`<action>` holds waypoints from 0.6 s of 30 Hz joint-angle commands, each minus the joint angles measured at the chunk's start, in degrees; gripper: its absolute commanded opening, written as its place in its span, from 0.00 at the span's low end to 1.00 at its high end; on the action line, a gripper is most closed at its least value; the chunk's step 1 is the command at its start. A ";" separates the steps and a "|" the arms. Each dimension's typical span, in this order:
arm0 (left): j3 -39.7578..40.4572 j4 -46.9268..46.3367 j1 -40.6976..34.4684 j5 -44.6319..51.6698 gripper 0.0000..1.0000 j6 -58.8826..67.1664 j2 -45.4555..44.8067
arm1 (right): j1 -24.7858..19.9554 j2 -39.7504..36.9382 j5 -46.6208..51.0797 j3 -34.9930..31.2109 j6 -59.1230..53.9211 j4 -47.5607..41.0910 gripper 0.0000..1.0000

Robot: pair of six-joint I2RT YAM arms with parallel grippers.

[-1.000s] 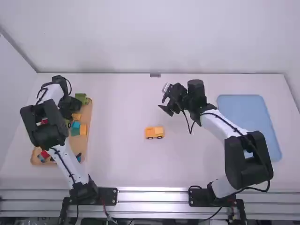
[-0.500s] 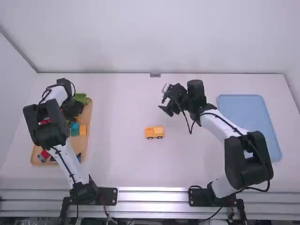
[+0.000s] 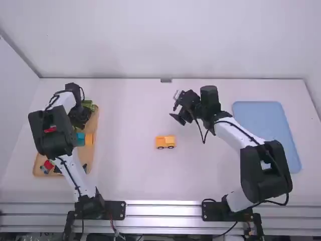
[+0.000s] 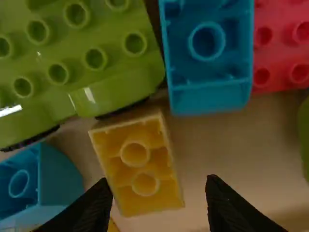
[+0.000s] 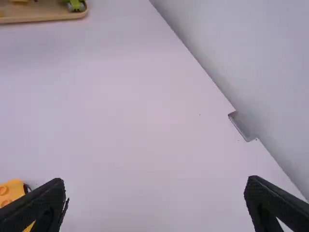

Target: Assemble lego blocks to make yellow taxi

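In the high view, one yellow car (image 3: 165, 142) is parked on the white table (image 3: 130, 170), well to the right of the wooden tray (image 3: 89, 154). The left end effector (image 3: 80, 118) is held over the tray's far part, while the right end effector (image 3: 175, 107) is poised well to the tray's right. One blue tray (image 3: 266, 133) is set farther off on that same side.

In the left wrist view, one yellow block (image 4: 137, 162) is seen whole on the tray, hollow underside exposed, framed by the left end effector's parted fingers. No grip appears to be made. Also counted on the tray are two blue blocks (image 4: 207, 63), one red block (image 4: 282, 48) and one studded green piece (image 4: 72, 63) with black wheels; a second green shape is cut off by the picture's edge.

In the right wrist view, the right end effector's two fingers are spread, with no block held between them. The one car is seen again, well apart from the tray, on which one small green piece is glimpsed.

The picking of a further taxi part is judged to be in hand. Next, the fingers need to be lined up and closed on the block's sides; turning may be needed before it is fitted.
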 commanded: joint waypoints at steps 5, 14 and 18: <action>-2.86 1.84 0.07 -2.32 0.50 -0.83 0.79 | -0.48 0.22 -0.13 0.59 0.15 -0.17 0.99; -3.08 2.43 -0.04 -5.38 0.46 -6.75 0.79 | -0.46 0.22 -0.13 0.59 0.20 -0.20 0.98; -3.08 3.48 -0.20 -5.20 0.43 -6.43 0.79 | -0.50 0.22 -0.09 0.59 0.15 -0.17 0.99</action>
